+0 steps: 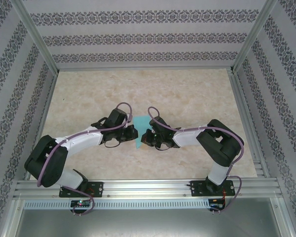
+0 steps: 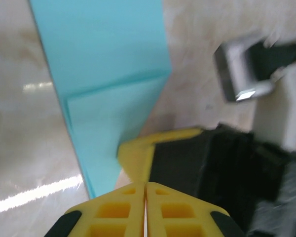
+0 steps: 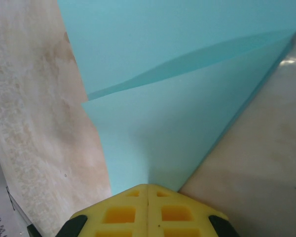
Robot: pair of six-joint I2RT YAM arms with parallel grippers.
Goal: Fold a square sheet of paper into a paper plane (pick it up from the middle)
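Marbled tabletop (image 1: 187, 94) carries the half-folded paper plane (image 1: 141, 127). The right gripper (image 3: 148, 187), jaws closed on nothing, seemingly pins its narrow end for creasing.

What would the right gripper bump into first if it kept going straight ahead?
The folded turquoise paper. The right gripper, shut, points straight onto it and may be touching; depth is hard to judge.

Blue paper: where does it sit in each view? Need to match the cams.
Top external: blue paper at table centre, tapering toward the near edge.
Left wrist: paper upper left, narrowing toward the bottom.
Right wrist: paper across the upper centre and right.
Shared landmark: the beige marbled table around it.
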